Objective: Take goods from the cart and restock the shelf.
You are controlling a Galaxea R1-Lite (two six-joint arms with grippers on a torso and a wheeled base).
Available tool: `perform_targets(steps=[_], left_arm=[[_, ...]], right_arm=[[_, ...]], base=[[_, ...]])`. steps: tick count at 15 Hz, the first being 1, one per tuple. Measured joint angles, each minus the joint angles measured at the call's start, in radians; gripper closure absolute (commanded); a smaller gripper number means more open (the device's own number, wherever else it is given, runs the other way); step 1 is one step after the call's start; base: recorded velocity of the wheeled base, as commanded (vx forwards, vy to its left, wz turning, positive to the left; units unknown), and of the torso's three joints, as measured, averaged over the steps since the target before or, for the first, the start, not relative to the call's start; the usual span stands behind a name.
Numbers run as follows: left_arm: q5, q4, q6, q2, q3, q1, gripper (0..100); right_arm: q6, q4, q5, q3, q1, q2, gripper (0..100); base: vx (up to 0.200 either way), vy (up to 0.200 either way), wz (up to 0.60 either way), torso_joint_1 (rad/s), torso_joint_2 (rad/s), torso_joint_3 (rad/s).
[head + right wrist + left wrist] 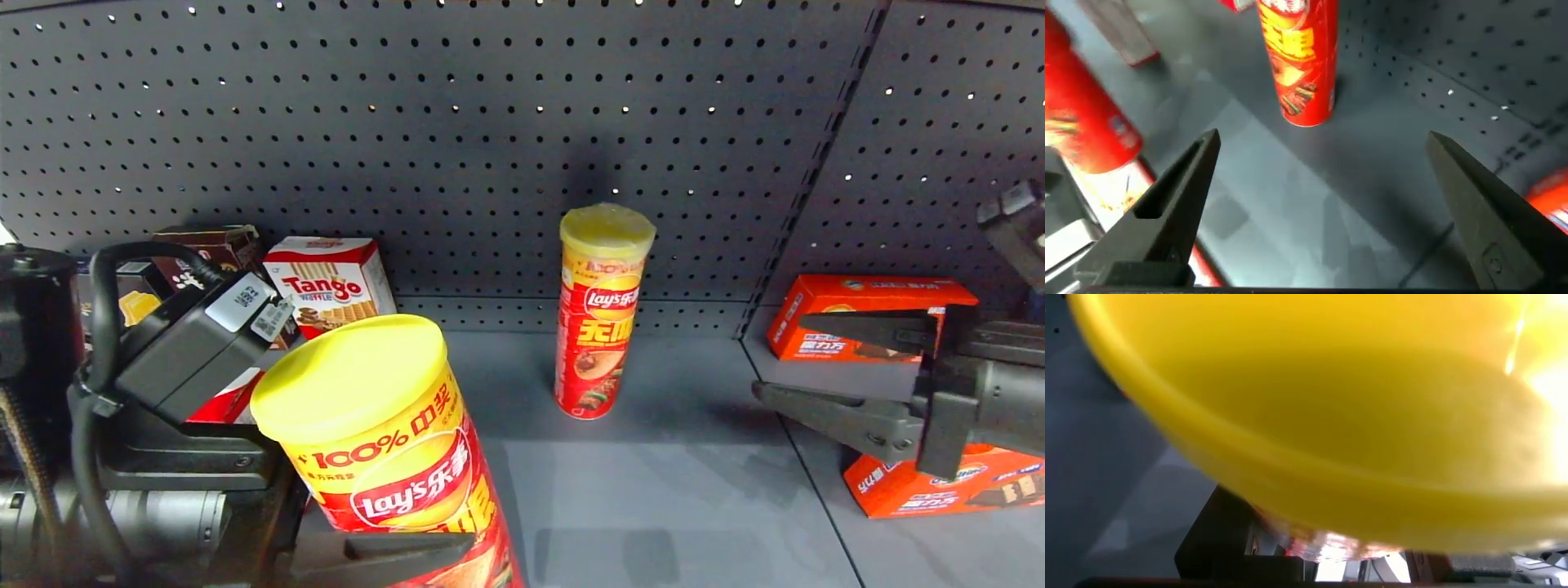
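Between left fingers [367, 557]: chip can [392, 457] (yellow-lidded), tilted.

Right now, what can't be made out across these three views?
- Left wrist view: the yellow lid of the held can sits blurred against the lens, hiding the grip.
- Head view: the held can's base is cut off by the bottom edge.
- Head view: the dark box is half hidden behind the left wrist camera.
- Head view: the lower orange box is partly covered by the right gripper and cut by the edge.

Near can [384, 441] base cut off; front orange box [890, 494] half hidden
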Motion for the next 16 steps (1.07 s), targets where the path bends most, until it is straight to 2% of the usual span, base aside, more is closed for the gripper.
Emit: perform_targets(steps=[6,9,16], left_arm=[[0.000,0.000,0.001,-0.001,-0.002,-0.004,100],[0.000,0.000,0.001,-0.001,-0.001,-0.005,100],[0.000,0.000,0.001,-0.001,-0.004,-0.006,100]], right_arm=[[-0.068,-0.014,-0.012,-0.118,0.010,0.199,0],[-0.072,-0.076,-0.008,-0.160,0.013,0.281,0],[-0.072,-0.151,0.029,-0.200,0.025,0.405,0]], base=[[0.000,0.000,0.00,0.000,0.00,0.000],[0.000,0.000,0.00,0.000,0.00,0.000],[0.000,0.000,0.00,0.000,0.00,0.000]])
